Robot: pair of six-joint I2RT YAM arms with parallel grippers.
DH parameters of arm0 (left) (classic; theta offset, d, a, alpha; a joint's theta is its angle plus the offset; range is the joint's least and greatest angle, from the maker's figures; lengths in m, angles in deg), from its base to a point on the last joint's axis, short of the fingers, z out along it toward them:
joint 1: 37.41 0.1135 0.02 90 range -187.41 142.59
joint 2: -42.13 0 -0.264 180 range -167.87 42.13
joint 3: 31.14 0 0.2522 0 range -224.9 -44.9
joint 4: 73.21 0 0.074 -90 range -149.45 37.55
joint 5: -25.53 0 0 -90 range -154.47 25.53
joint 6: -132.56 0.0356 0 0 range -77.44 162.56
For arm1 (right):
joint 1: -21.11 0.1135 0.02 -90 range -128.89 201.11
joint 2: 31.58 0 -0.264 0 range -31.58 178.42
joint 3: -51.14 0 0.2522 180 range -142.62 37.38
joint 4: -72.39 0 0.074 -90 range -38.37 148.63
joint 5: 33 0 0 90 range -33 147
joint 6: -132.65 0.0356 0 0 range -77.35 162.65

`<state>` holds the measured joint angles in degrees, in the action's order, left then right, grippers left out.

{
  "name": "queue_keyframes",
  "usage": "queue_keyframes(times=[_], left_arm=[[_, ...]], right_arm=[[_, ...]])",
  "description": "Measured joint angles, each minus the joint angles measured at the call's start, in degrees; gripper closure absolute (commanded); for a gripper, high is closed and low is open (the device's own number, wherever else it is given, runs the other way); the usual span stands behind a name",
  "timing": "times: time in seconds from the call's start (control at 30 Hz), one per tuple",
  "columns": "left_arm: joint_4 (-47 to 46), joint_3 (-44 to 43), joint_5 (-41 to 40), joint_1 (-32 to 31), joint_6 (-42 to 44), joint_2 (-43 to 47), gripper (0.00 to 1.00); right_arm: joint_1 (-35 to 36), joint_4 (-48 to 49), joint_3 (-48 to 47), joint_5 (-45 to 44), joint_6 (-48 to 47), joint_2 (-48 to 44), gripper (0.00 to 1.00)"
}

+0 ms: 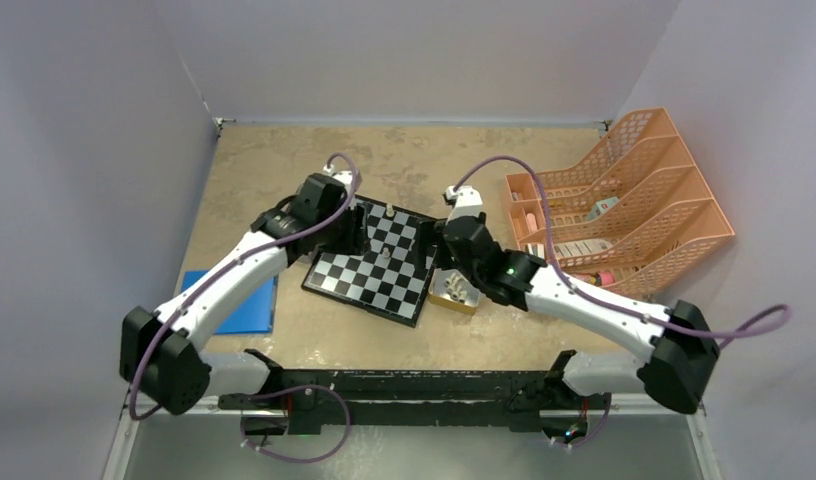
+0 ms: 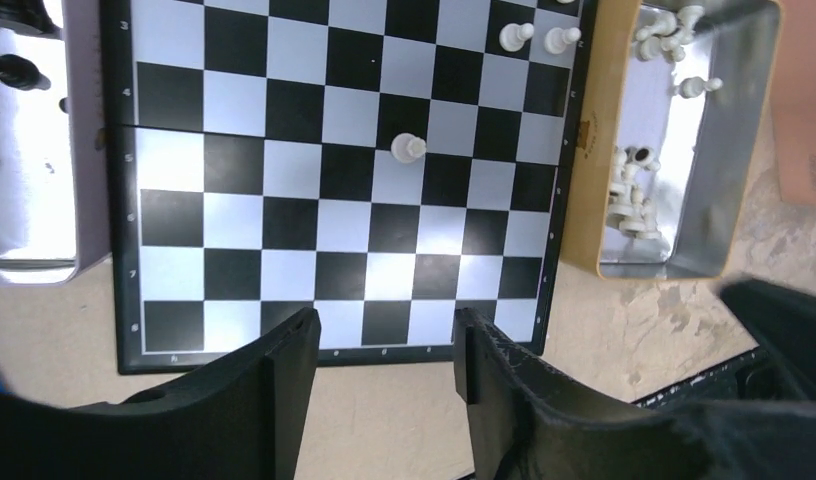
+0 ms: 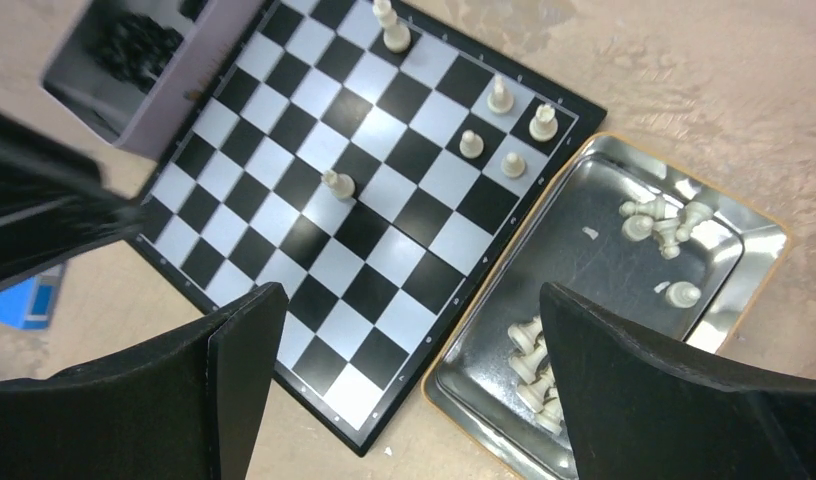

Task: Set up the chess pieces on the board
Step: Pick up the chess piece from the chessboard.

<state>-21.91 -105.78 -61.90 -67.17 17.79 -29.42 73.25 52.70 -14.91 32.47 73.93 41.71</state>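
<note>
Left jaws parted, nothing between them, above the edge of the board [image 2: 334,200]. Right jaws spread wide, empty, over the board corner and a metal tray [image 3: 574,260]. The board lies flat on the tabletop [image 1: 284,170]. One cream piece [image 3: 337,183] stands mid-board. More cream pieces [image 3: 659,222] lie loose in the tray just beside it.

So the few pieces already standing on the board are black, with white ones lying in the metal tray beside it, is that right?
Not quite: the pieces on the board are cream-white, not black, as the right wrist view shows. White ones do lie in the metal tray beside it.
</note>
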Motion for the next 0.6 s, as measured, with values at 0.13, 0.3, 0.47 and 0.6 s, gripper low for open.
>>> queue_keyframes(times=[0.13, 0.3, 0.47, 0.6], left_arm=[[-1.7, -1.7, 0.4, 0.0, -0.4, -7.2, 0.57], [-4.9, -3.3, 1.5, 0.0, -0.8, -15.8, 0.58], [-8.6, -4.8, 1.8, -0.6, -0.7, -21.8, 0.58], [-11.3, -5.3, 1.8, -1.2, -0.6, -25.0, 0.58]], right_arm=[[0.0, 2.1, 2.9, -1.3, -1.0, -6.7, 0.01], [0.0, 3.2, 4.1, -2.6, -2.0, -11.0, 0.01], [0.0, 4.4, 4.8, -3.2, -3.0, -11.0, 0.01], [0.0, 4.7, 5.0, -3.2, -3.4, -10.1, 0.01]])
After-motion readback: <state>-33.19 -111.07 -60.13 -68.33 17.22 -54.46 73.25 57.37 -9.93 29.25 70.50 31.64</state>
